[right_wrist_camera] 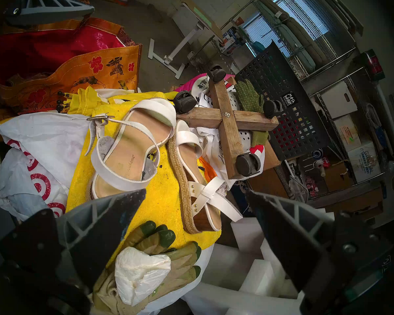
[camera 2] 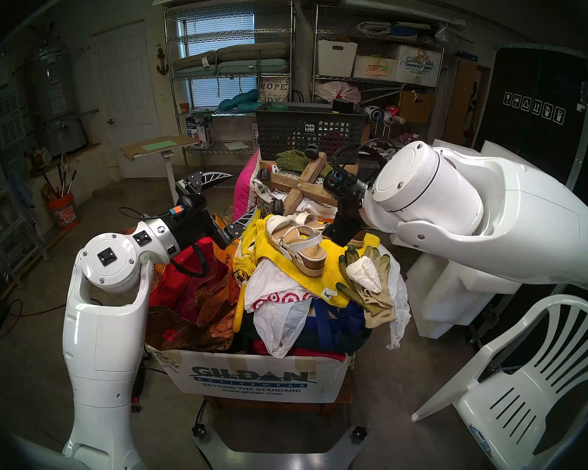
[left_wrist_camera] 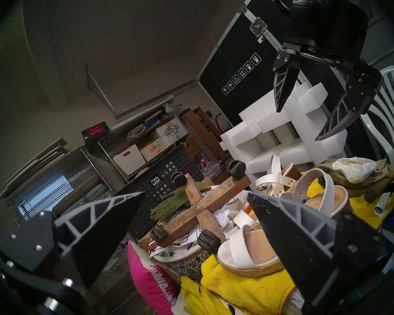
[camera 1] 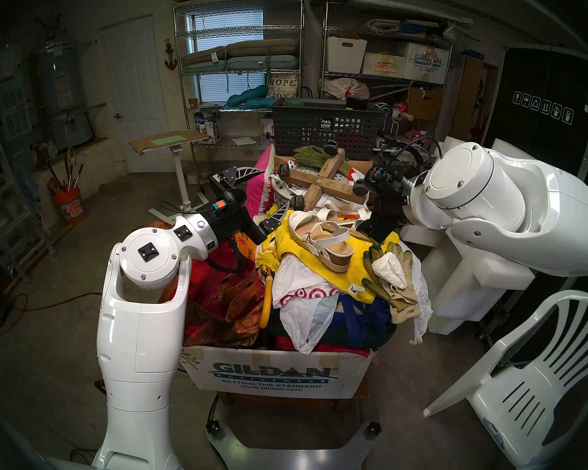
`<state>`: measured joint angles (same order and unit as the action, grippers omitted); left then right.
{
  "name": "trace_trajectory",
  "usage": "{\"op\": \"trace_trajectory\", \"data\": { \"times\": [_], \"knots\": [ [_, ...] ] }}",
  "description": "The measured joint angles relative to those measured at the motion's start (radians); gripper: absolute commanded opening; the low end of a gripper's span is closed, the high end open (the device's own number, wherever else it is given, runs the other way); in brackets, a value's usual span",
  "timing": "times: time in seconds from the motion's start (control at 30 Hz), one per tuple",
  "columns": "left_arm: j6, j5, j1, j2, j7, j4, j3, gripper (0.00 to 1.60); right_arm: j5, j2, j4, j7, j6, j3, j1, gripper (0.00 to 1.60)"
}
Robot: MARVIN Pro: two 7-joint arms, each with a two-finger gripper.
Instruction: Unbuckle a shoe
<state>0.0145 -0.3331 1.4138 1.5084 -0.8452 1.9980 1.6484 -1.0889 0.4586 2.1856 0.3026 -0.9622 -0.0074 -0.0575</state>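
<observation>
White straps and a tan footbed mark the shoe, which lies upright on a yellow towel just ahead of the right gripper and slightly toward its left finger; its twin lies on its side straight ahead of that gripper, between the shoe and a wooden caster cross. The right gripper's fingers stand wide apart and hold nothing, hovering above the heel end. The left gripper is likewise spread and empty, off the toe end of the shoe, with the toe band just beyond its right finger in its own wrist view. The buckle sits at the far-left side of the ankle strap as the right wrist sees it, with the free strap tail hanging down beside it toward the gripper. To do this step well, I judge one gripper should steady the shoe first, since it rests on soft, lumpy cloth and would likely slide or tip under a pull; the sole or heel cup looks the firmest place to pinch. The other should then narrow its fingers and come at the strap tail end-on, pinching only the thin tail, not the loop below. Pulling the tail back over the buckle frame should free the pin. Gloves directly under the right gripper could snag a low approach.
</observation>
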Motion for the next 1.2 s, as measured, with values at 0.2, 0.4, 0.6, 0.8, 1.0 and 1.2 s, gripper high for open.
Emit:
{"op": "trace_trajectory", "data": {
  "times": [0.2, 0.4, 0.6, 0.8, 1.0, 1.2],
  "knots": [
    [0.033, 0.018, 0.022, -0.013, -0.054, 0.007, 0.026, 1.6, 0.026, 0.012, -0.004, 0.024, 0.061, 0.001, 0.013, 1.6],
    [0.047, 0.042, 0.06, -0.033, -0.115, 0.022, 0.051, 1.6, 0.062, 0.035, -0.027, 0.026, 0.134, 0.001, 0.017, 1.6],
    [0.053, 0.053, 0.105, -0.048, -0.165, 0.036, 0.058, 1.6, 0.087, 0.073, -0.076, -0.02, 0.183, -0.009, 0.022, 1.6],
    [0.052, 0.047, 0.149, -0.053, -0.184, 0.047, 0.043, 1.6, 0.104, 0.101, -0.11, -0.078, 0.223, -0.024, 0.03, 1.6],
    [0.037, 0.023, 0.177, -0.05, -0.174, 0.051, 0.028, 1.6, 0.129, 0.119, -0.138, -0.134, 0.245, -0.039, 0.03, 1.6],
    [0.027, -0.003, 0.194, -0.043, -0.154, 0.051, 0.018, 1.6, 0.16, 0.14, -0.173, -0.21, 0.251, -0.053, 0.022, 1.6]
  ]
}}
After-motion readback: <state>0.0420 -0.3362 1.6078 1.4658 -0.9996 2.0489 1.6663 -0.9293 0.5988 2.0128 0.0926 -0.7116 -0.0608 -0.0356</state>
